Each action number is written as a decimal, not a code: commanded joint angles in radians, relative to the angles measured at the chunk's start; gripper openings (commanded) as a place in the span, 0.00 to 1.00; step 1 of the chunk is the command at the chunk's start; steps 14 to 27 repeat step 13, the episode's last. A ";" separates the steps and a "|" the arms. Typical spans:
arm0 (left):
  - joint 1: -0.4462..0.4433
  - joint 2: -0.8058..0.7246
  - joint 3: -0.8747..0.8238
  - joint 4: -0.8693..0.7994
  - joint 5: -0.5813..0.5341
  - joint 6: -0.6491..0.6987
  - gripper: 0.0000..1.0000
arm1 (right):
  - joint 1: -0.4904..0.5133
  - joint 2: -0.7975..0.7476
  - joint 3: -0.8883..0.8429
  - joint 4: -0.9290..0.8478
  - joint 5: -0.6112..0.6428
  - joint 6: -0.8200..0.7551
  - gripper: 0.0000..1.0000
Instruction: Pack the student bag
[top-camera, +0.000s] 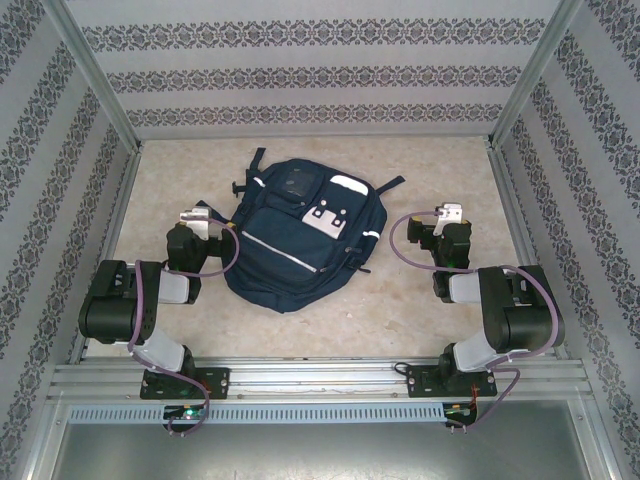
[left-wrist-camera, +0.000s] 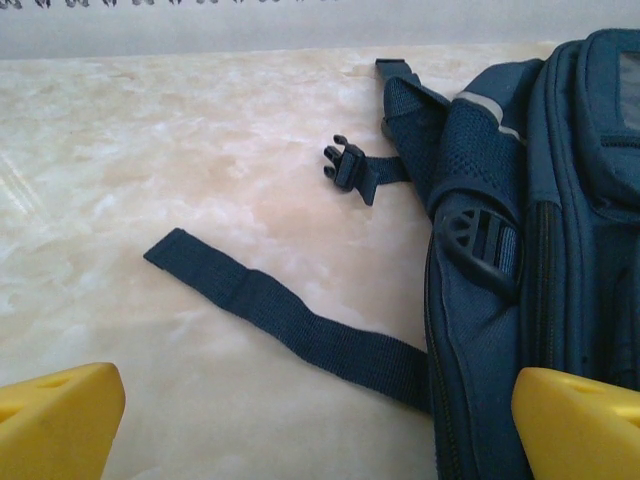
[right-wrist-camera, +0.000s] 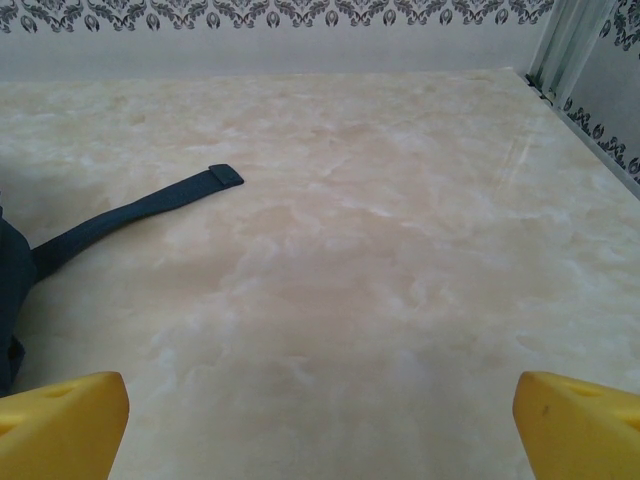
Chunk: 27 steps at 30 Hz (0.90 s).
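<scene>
The student bag (top-camera: 295, 235), a big navy backpack with white patches and a reflective stripe, lies flat in the middle of the marble table. My left gripper (top-camera: 195, 215) sits just left of it, open, nothing between its yellow fingertips (left-wrist-camera: 60, 420). In the left wrist view the bag's side (left-wrist-camera: 540, 250) is at the right, a loose strap (left-wrist-camera: 290, 320) trails left across the table, and a black buckle (left-wrist-camera: 345, 165) lies beyond it. My right gripper (top-camera: 450, 212) stands open to the right of the bag, over bare table (right-wrist-camera: 350, 280). In the right wrist view a strap end (right-wrist-camera: 140, 215) reaches in from the left.
Patterned walls (top-camera: 310, 80) with metal corner posts (top-camera: 95, 75) close in the table on three sides. An aluminium rail (top-camera: 320, 378) carrying both arm bases runs along the near edge. Bare tabletop lies between the bag and the right wall (right-wrist-camera: 450, 200).
</scene>
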 joint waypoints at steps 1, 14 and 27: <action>0.011 0.004 0.021 -0.014 -0.001 -0.015 0.99 | 0.006 0.001 0.016 0.036 0.017 -0.001 0.98; 0.011 0.005 0.021 -0.013 -0.002 -0.015 0.99 | 0.015 0.001 0.016 0.036 0.031 -0.007 0.98; 0.011 0.005 0.021 -0.013 -0.002 -0.015 0.99 | 0.015 0.001 0.016 0.036 0.031 -0.007 0.98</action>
